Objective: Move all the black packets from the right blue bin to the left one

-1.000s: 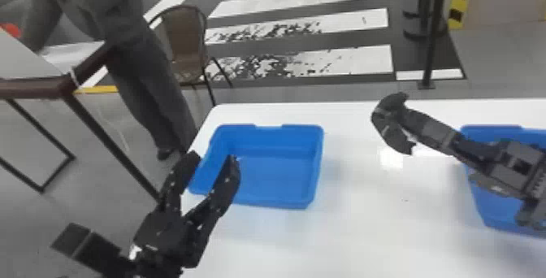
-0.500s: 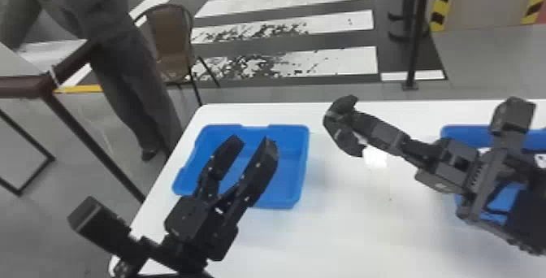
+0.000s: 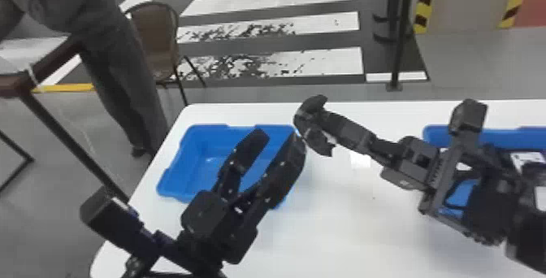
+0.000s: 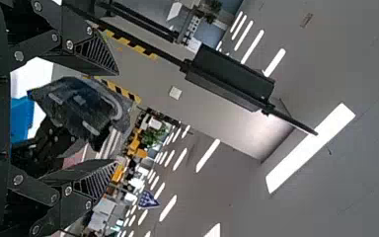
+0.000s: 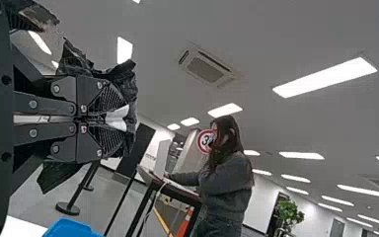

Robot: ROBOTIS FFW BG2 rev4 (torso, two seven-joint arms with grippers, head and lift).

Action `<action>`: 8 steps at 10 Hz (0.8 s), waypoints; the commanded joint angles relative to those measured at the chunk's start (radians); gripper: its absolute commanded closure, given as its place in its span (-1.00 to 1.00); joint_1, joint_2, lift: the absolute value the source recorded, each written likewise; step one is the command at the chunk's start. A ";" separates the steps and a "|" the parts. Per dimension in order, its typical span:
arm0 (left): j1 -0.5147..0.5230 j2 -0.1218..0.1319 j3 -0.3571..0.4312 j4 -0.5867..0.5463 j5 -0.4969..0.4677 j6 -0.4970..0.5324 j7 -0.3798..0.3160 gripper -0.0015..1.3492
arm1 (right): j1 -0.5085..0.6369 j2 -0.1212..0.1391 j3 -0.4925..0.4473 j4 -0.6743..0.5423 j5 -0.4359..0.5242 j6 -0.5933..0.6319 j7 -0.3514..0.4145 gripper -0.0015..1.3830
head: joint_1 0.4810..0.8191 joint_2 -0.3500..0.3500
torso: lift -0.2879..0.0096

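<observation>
While the left pincer [image 3: 281, 135] gapes, the right pincer [image 3: 321, 126] clamps a crinkled black packet [image 5: 124, 81].

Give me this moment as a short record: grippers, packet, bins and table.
left gripper: fingers open, seen in front of the left blue bin
right gripper: shut on a black packet
packet position: near the left gripper's fingertips; contact unclear
right blue bin: behind the right arm, partly hidden
table: white, bearing both bins
</observation>
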 commanded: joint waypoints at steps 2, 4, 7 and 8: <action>-0.024 0.016 -0.036 0.000 -0.063 -0.014 0.026 -0.34 | -0.009 0.000 0.039 0.021 -0.013 -0.019 -0.001 0.61 | 0.27 0.66 | -0.01; -0.014 0.013 -0.030 0.002 -0.116 -0.031 0.064 -0.34 | -0.011 0.000 0.075 0.016 -0.029 -0.026 -0.003 0.61 | 0.27 0.70 | -0.01; -0.019 0.016 -0.036 0.002 -0.134 -0.016 0.067 -0.34 | -0.011 0.000 0.085 0.009 -0.043 -0.041 -0.009 0.61 | 0.27 0.77 | -0.01; -0.021 0.016 -0.036 0.002 -0.146 -0.014 0.069 -0.34 | -0.011 0.000 0.085 0.009 -0.047 -0.041 -0.011 0.61 | 0.27 0.77 | -0.01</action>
